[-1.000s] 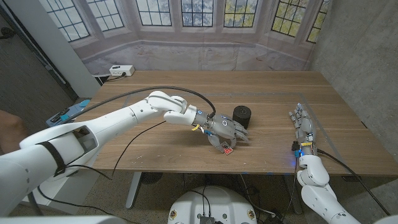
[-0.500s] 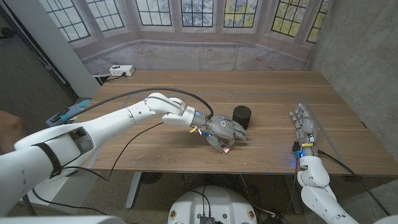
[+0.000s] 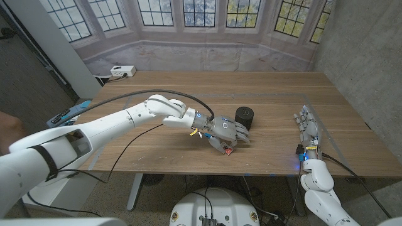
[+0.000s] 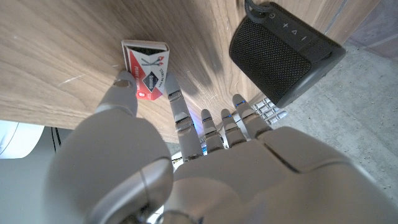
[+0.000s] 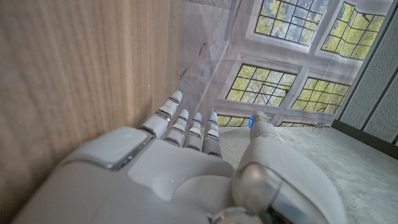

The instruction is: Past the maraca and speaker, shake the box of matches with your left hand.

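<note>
Matchbox (image 4: 147, 68): red and white, held just above the wooden table (image 3: 157, 125) near its front edge, label up. In the head view the matchbox (image 3: 228, 150) peeks out beneath the left hand.

Left hand (image 3: 227, 133): over the matchbox, fingers extended and apart; thumb tip appears to touch the box's side in the left wrist view. Matchbox gripped between thumb and index finger.

Speaker (image 3: 244, 117): black, cylindrical, just beyond the left hand.

Right hand (image 3: 307, 129): at the table's right side, well apart from the box, fingers straight, holding nothing.
</note>
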Tool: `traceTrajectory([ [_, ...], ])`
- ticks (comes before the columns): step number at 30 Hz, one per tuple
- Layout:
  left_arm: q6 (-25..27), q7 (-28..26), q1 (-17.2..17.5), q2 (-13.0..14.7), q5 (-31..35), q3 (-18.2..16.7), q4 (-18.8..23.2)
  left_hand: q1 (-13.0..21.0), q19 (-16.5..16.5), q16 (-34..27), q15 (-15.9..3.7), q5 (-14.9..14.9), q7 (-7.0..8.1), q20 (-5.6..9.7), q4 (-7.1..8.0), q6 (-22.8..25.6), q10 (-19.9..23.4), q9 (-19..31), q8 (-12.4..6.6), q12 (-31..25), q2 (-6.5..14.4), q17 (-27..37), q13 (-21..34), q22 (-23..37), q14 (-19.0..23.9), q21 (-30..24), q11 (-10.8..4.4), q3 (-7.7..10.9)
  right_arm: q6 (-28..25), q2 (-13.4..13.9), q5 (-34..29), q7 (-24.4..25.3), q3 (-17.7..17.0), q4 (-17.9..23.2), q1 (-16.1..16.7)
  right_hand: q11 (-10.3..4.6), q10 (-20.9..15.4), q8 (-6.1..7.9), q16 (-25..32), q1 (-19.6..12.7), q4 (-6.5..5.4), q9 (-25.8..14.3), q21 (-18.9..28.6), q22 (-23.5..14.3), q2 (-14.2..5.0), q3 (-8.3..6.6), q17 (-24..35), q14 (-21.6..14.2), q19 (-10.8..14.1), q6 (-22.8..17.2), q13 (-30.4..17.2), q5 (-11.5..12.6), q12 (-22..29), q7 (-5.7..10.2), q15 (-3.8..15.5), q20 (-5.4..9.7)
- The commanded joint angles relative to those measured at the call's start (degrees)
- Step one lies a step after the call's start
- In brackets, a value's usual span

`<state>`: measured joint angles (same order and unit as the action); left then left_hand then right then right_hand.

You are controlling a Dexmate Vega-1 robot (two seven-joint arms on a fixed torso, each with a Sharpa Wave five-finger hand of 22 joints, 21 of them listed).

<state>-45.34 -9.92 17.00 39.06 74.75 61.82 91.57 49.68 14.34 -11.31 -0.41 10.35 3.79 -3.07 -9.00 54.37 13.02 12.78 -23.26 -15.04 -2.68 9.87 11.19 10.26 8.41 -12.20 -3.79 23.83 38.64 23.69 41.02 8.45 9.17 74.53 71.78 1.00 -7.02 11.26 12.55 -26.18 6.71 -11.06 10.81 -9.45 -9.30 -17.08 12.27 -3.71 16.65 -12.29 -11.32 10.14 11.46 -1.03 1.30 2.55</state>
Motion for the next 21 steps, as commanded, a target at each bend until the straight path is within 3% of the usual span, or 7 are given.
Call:
traceTrajectory([
  [1,-0.03,0.21,-0.43,0.20,-0.50,-0.80,0.96,0.92,0.48,-0.14,0.06,0.25,0.28,-0.03,0.04,-0.19,0.29,0.05,-0.03,-0.07,0.39,0.13,0.20,0.17,0.33,-0.35,0.06,-0.27,-1.01,0.70,-0.96,1.43,-0.23,2.34,0.78,0.14,-0.72,0.22,0.33,-0.37,0.14,-0.10,0.29,-0.21,-0.03,-0.22,0.10,-0.48,0.52,-0.45,-0.25,-0.01,0.22,0.04,0.01,1.38],
  [21,0.42,2.29,-0.75,-0.37,-2.54,-2.67,1.94,0.81,0.51,0.16,0.06,0.24,0.21,-0.01,0.28,-0.75,0.46,0.17,0.20,0.29,0.48,0.15,0.22,0.18,0.39,-0.19,0.41,-0.61,-3.62,2.35,-1.44,1.98,-0.57,4.48,0.10,0.09,-0.73,0.23,0.32,-0.37,0.12,-0.11,0.28,-0.21,-0.02,-0.23,0.10,-0.49,0.66,-0.51,-0.26,-0.02,0.20,-0.02,0.00,1.29],
])
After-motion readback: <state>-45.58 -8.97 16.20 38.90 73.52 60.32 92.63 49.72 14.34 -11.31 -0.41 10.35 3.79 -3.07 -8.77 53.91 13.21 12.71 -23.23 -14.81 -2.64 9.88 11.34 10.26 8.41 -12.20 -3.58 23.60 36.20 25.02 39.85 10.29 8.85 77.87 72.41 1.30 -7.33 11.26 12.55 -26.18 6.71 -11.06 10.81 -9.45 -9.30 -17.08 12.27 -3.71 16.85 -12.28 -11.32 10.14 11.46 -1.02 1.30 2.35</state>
